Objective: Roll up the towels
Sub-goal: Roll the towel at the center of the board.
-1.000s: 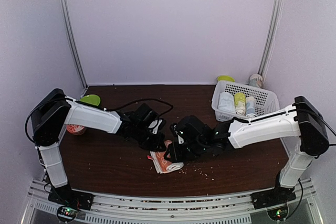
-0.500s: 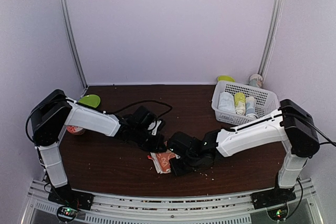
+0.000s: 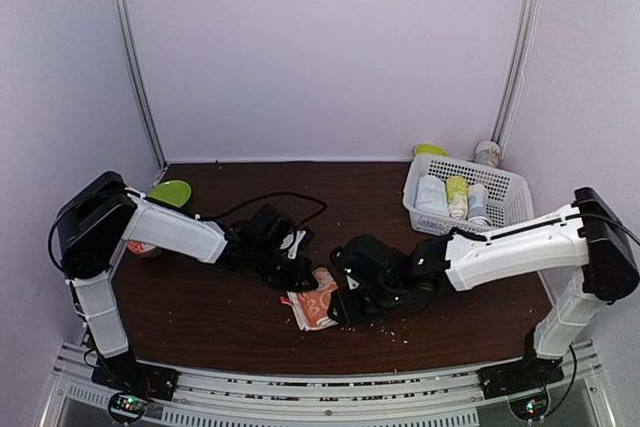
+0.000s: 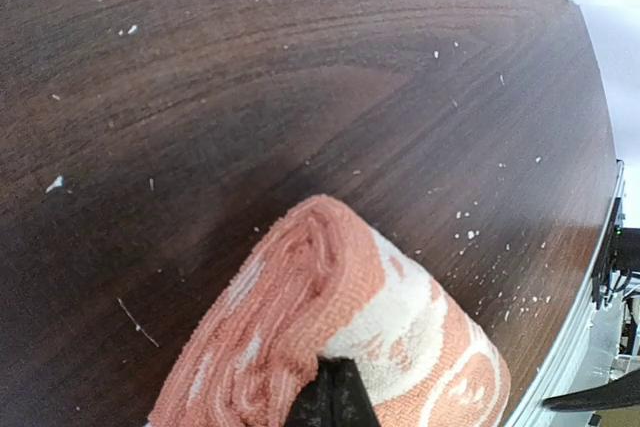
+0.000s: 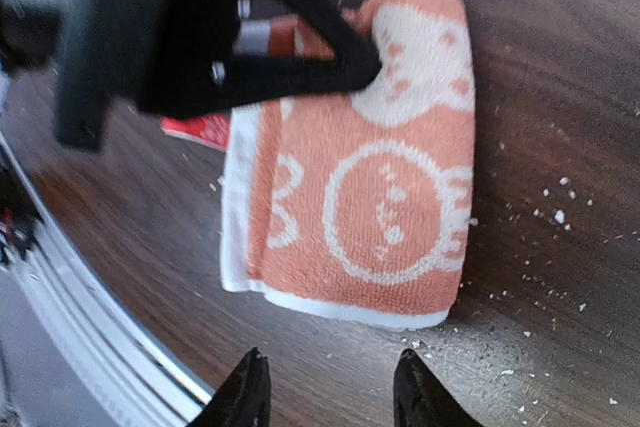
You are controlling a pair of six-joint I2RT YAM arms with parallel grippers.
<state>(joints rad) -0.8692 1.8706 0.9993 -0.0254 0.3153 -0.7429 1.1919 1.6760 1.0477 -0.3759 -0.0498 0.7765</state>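
Left gripper (image 4: 336, 389) is closed, its black tip set against the orange towel (image 5: 390, 197) at the thick, folded-over end; whether any cloth is pinched between the jaws cannot be told. Right gripper (image 5: 330, 392) stands partly open with nothing between its fingers. It hangs just off the towel's opposite edge, the one with the white hem, and does not touch it.

The orange towel, with cream rings and patterns, lies on the desk (image 3: 220, 317) near the middle of the front edge, between the two grippers. It is a flat, folded packet with one end bulging into a soft roll. A small red piece (image 5: 195, 130) shows from under its side. Pale crumbs are scattered over the dark wood around it.

At the back right corner of the desk a white basket (image 3: 512, 187) holds three rolled cloths side by side. A green round thing (image 3: 172, 190) sits at the left edge, well apart from the towel.
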